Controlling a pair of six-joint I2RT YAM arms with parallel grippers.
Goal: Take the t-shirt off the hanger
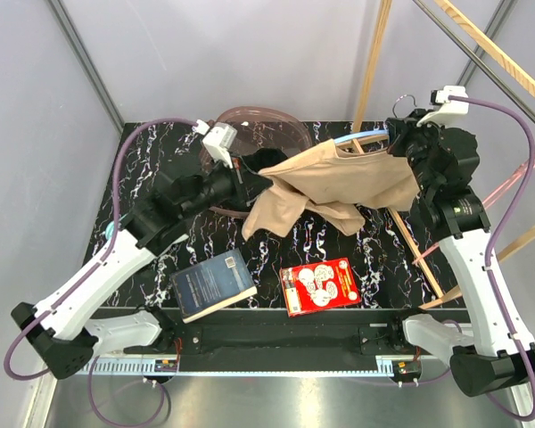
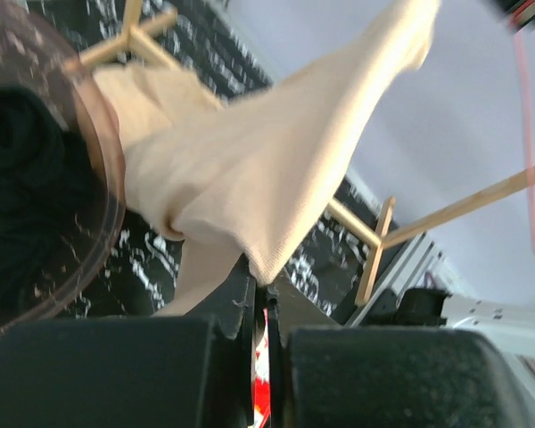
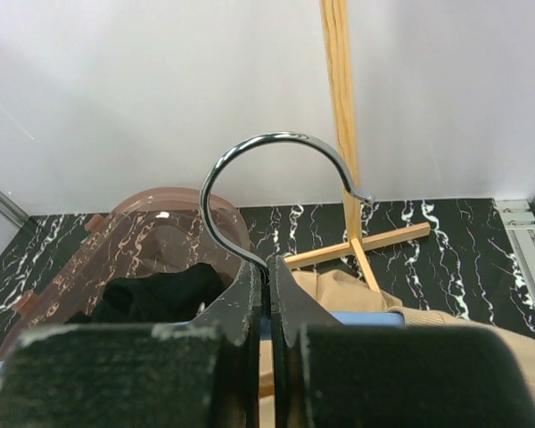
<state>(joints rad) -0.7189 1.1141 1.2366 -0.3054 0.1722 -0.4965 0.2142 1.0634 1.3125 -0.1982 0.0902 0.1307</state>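
T-shirt [image 1: 348, 178], beige, hangs in the air over the far right part of the table [image 1: 143, 160]. Its top edge lies along the hanger [image 3: 366, 316] and its body sags down and to the left. The right gripper [image 3: 269, 276] holds the hanger up, jaws clamped on the neck of the metal hook, which arches above the fingers. The left gripper [image 2: 260, 290] reaches in from the left, jaws pressed together on the upper left part of the t-shirt.

The table is black marble pattern with white veins. At its far side, just behind the left gripper, sits a clear pink bowl [image 1: 267, 120] with dark cloth [image 1: 266, 160] in it. Nearer, a dark book [image 1: 212, 285] and a red card [image 1: 319, 285] lie flat, apart from each other and nearer than the t-shirt's hem, with bare marble between.

A wooden rack [image 1: 372, 62] rises at the far right, and its foot slants across the table under the right arm. Pale walls close the left, far and right sides. A rail [image 1: 276, 343] runs along the near edge between the arm bases.
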